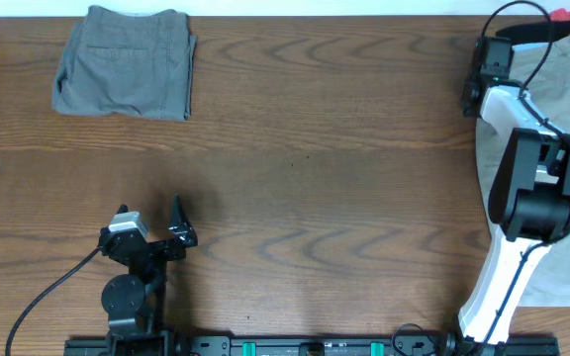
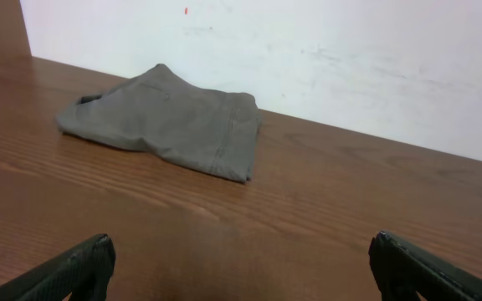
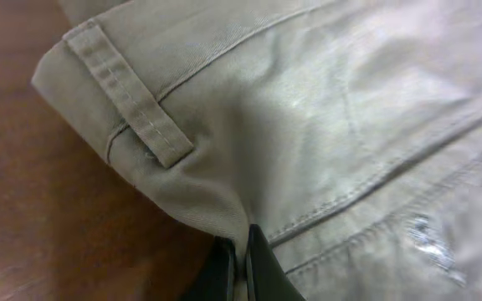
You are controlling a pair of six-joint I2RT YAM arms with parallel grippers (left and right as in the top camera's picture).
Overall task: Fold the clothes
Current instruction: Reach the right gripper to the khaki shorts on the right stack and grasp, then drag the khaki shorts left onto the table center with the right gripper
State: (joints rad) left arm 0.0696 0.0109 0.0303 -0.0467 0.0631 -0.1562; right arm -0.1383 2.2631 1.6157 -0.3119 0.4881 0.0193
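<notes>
Khaki shorts (image 3: pixel 325 125), three o'clock, are pinched in the right jaws; left jaws gape empty. Best to pull slowly, keeping the cloth flat.

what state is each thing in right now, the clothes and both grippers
grey-olive shorts: folded, lying flat at the table's far left, nothing touching them
khaki shorts: not folded, spread at the right edge, waistband corner pinched
red garment: mostly hidden behind the khaki shorts, state unclear
left gripper: open, empty, raised over bare wood
right gripper: shut on the khaki shorts
</notes>
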